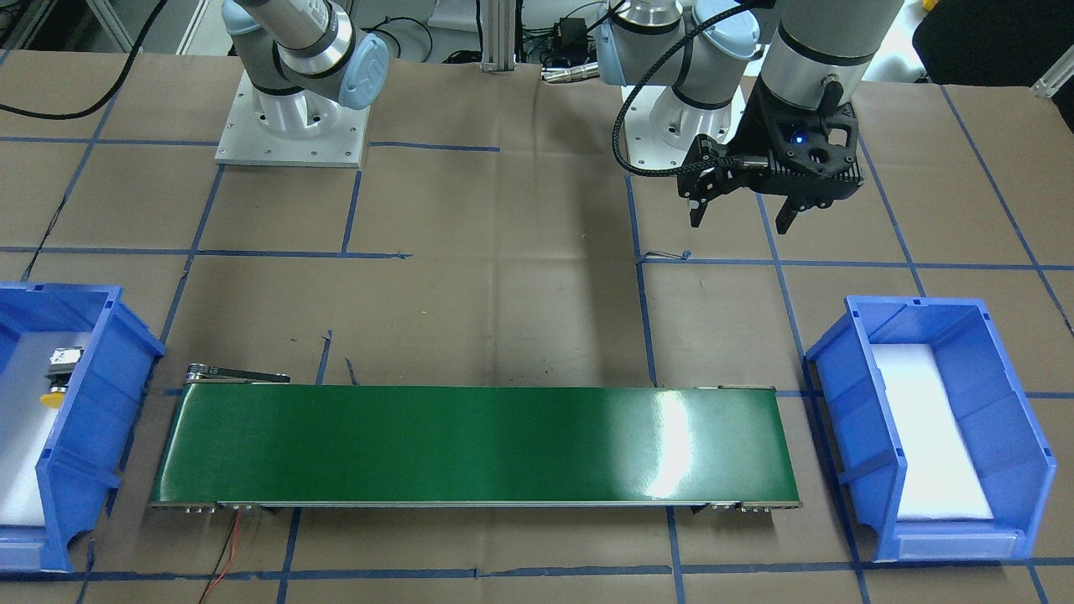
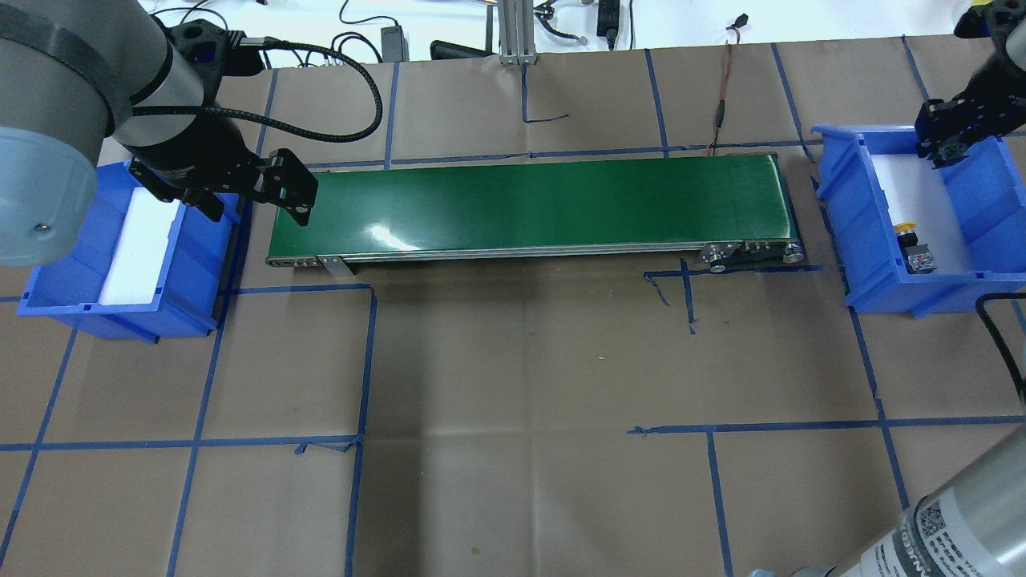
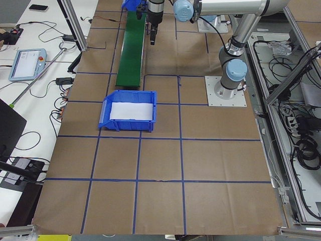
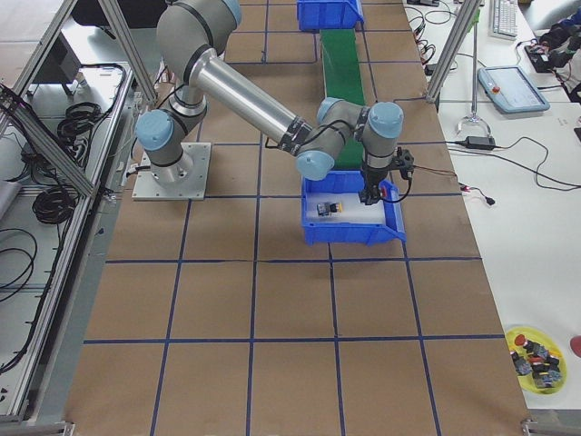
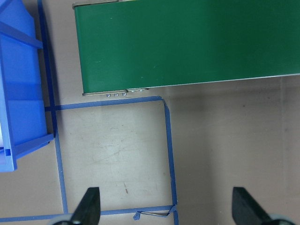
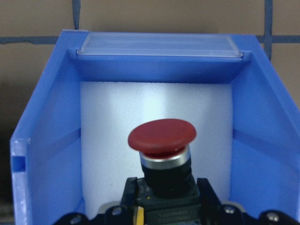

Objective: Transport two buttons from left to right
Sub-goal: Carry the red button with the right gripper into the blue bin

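Right tool (image 2: 938, 152) grips red button (image 6: 161, 140) over right bin (image 2: 986, 188), yellow button (image 2: 911, 244) lying inside; left tool (image 5: 166, 206) hangs wide open near belt (image 2: 529, 200) end.

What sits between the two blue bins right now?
The green conveyor belt spans the stretch from the left bin to the right bin, with nothing riding on it. The overhead and front-facing views show this best.

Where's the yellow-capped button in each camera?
Front-facing: yellow button far left, in blue bin.
Overhead: button far right, bin's near end.
Exterior right: button mid-frame, inside bin.
Exterior left, left wrist: not visible.
Right wrist: only the red button.
Shared landmark: the blue bin past the green conveyor's end.
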